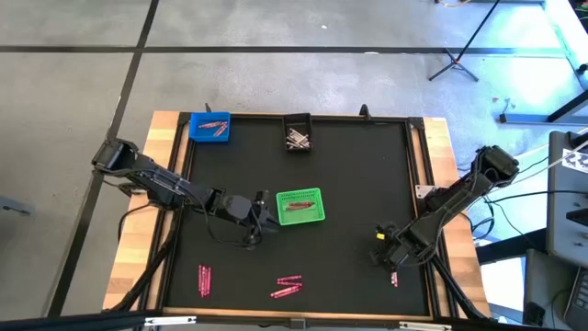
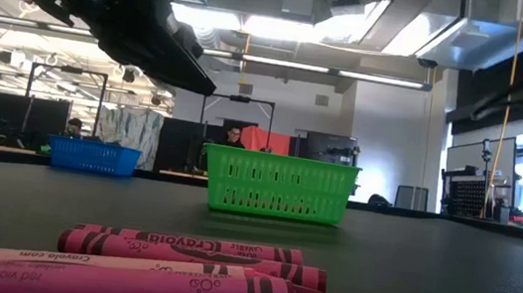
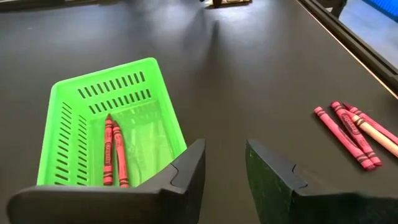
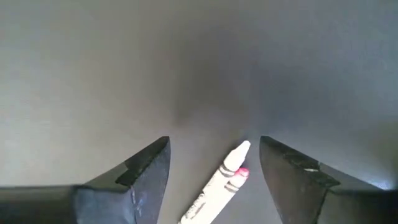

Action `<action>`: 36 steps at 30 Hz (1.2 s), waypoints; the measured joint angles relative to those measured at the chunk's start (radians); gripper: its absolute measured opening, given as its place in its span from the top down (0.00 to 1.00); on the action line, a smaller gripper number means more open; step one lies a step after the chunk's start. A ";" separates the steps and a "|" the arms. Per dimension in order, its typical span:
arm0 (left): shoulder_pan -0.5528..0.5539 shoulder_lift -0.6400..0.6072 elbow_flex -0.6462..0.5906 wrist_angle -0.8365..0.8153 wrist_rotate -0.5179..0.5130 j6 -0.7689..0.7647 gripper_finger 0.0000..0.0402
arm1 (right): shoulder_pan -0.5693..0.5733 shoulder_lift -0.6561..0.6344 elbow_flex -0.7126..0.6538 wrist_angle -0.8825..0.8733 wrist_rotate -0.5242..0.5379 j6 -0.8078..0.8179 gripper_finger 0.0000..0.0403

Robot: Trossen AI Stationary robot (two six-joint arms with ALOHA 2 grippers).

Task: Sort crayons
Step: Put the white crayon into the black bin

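Pink-red crayons lie flat on the black mat in three small groups near the front edge. Two red crayons lie in the green bin. My left gripper hovers open and empty just left of that bin. My right gripper points down at the front right, open. Its fingers stand on either side of a pale crayon with a pink one beside it, touching neither.
A blue bin with pink crayons stands at the far left, and a black bin with pale crayons at the far middle. The mat has a raised dark frame. In the low view the front crayons lie before the green bin.
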 joint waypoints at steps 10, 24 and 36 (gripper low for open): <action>-0.005 0.000 0.000 -0.001 0.000 0.001 0.74 | 0.000 0.019 -0.002 0.060 -0.044 0.000 0.50; -0.005 0.000 0.000 -0.001 0.000 0.001 0.74 | 0.000 0.019 -0.002 0.060 -0.032 -0.013 0.70; -0.005 0.000 0.000 -0.001 0.000 0.002 0.74 | 0.000 0.031 -0.022 0.103 -0.026 -0.020 0.70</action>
